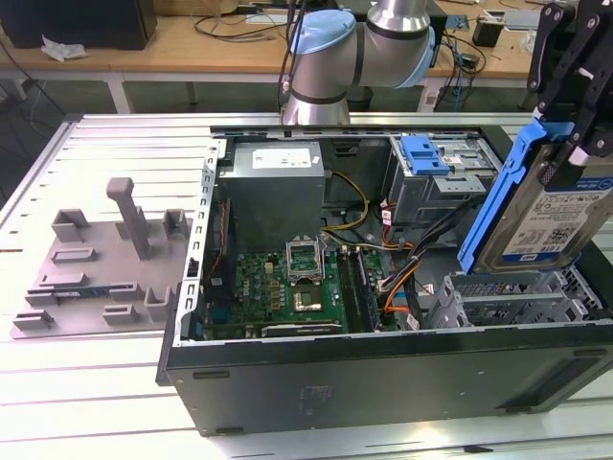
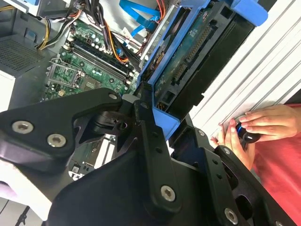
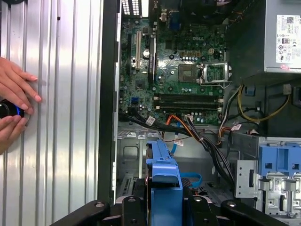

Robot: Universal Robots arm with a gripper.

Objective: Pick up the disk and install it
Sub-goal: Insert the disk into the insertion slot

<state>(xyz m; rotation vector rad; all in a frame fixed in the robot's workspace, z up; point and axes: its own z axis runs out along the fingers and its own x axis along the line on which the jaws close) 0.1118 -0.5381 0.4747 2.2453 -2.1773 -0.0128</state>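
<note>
The computer case lies open on its side. Just above its drive bays, the gripper, cut off at the frame edge, has its jaws around the disk, which is tilted on edge. Deeper in the case, cables partly cover the motherboard. Beside the case, a person's hands hold something small and dark that is hard to make out.

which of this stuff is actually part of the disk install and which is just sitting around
Part of the job: the disk, held on edge over the open computer case; the gripper, jaws around the disk's blue frame.
Just lying about: the grey plastic tray with posts beside the case; a person's hands at the ribbed table; the wooden bench behind.
</note>
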